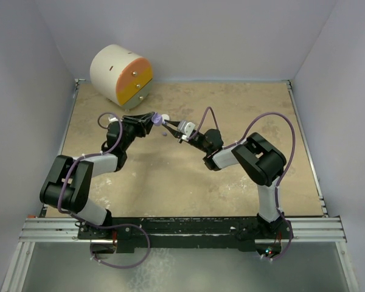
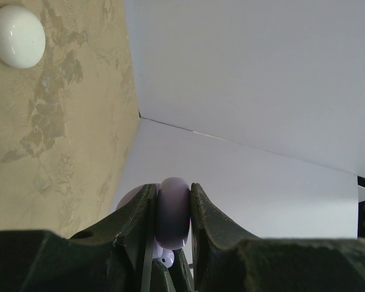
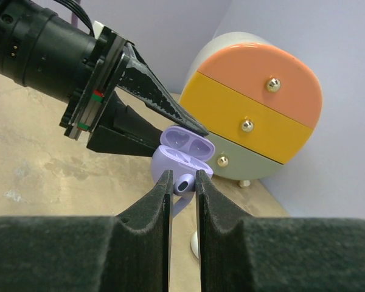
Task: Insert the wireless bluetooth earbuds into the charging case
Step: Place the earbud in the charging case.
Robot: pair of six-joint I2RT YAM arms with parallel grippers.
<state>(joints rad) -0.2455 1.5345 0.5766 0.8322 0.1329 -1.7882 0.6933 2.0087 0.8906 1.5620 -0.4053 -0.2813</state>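
Lilac charging case point(image 3: 181, 159), lid open, sits clamped in the left pincer point(image 2: 172, 188) above the tabletop point(image 3: 36, 176). The right pincer point(image 3: 182, 177) grips a purple earbud point(image 3: 184, 183) just beside the case's open rim.

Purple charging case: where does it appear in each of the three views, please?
Top external: the purple charging case is above centre, at the left tool tip.
Left wrist: bottom centre, edge-on between the fingers.
Right wrist: centre, lid open, behind the purple earbud in the right tool.
Shared landmark: the left tool clamping the case.
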